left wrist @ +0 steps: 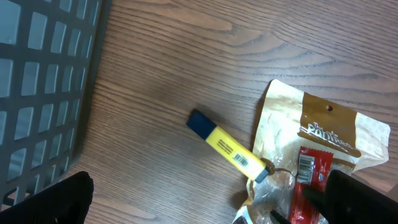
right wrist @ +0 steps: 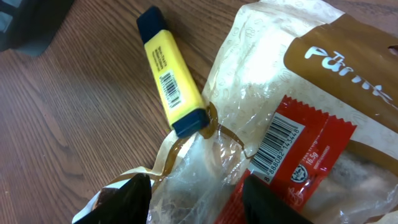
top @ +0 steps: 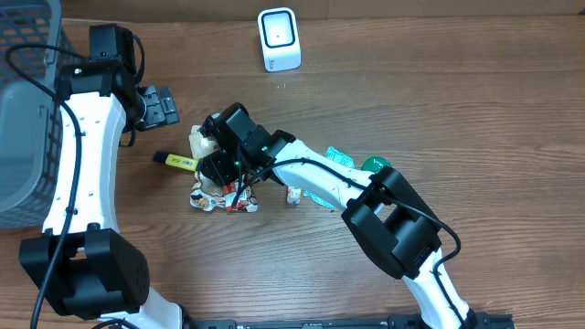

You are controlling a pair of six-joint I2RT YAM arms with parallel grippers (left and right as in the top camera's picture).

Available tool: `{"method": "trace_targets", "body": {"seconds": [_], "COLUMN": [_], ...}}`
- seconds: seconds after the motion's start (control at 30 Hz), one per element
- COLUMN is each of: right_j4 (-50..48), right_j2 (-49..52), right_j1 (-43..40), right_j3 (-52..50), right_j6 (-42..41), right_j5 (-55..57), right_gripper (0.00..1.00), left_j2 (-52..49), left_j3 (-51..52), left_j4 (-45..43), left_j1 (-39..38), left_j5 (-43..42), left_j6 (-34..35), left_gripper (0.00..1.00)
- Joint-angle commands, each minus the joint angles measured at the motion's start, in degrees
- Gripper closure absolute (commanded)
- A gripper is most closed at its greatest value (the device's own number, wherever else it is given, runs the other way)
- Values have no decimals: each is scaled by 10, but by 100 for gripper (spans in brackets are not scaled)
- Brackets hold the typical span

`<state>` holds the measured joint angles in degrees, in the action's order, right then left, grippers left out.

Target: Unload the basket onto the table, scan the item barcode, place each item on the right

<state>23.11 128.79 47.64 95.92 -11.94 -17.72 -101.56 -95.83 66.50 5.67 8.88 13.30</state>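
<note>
A white barcode scanner [top: 279, 38] stands at the table's far edge. In the middle lies a heap of items: a yellow highlighter [right wrist: 171, 87] with a barcode, a beige and brown snack bag [right wrist: 261, 81] and a red packet [right wrist: 292, 155] with its barcode facing up. My right gripper [right wrist: 199, 202] hovers open over the bag's clear crinkled part, one finger on each side; in the overhead view the right gripper [top: 217, 171] is right above the heap. My left gripper [left wrist: 208, 205] is wide open with bare wood and part of the heap in view between its fingers, left of the heap.
A grey plastic basket [top: 23, 119] fills the left edge, and its wall [left wrist: 43, 74] is close to the left gripper. Green packets [top: 334, 160] and a green round thing [top: 375, 164] lie beside the right arm.
</note>
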Motion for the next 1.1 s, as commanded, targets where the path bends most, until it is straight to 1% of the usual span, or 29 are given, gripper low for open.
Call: {"method": "trace_targets", "body": {"seconds": [0.0,0.07,0.1,0.17,0.33,0.5,0.6,0.73,0.83,0.9,1.07], "right_j4": [-6,-10,-10,-7,39,77,123,197,265,292,293], "right_j2": [-9,-9,-9,-9,-37,-97,-97,-97,-96,-96,-93], "right_j1": [8,14,17,23,26,25,25,26,25,25,25], "right_j3": [-3,-3,-3,-3,19,29,27,27,27,27,18], "right_j6": [3,20,32,47,47,47,45,42,17,12,-2], "right_j5": [-4,-4,-4,-4,-4,-2,35,35,43,49,53], "right_gripper": [50,49,45,44,44,44,44,44,44,44,44], "left_j2": [8,8,8,8,8,8,8,8,8,8,8], "left_j3": [0,0,0,0,0,0,0,0,0,0,0], "left_j4": [1,1,1,1,1,1,1,1,1,1,1], "left_j1": [-1,-1,-1,-1,-1,-1,-1,-1,-1,-1,-1], "left_j5": [5,5,5,5,5,5,5,5,5,5,5], "left_j6": [-5,-5,-5,-5,-5,-5,-5,-5,-5,-5,-5], "left_gripper": [0,0,0,0,0,0,0,0,0,0,0]}}
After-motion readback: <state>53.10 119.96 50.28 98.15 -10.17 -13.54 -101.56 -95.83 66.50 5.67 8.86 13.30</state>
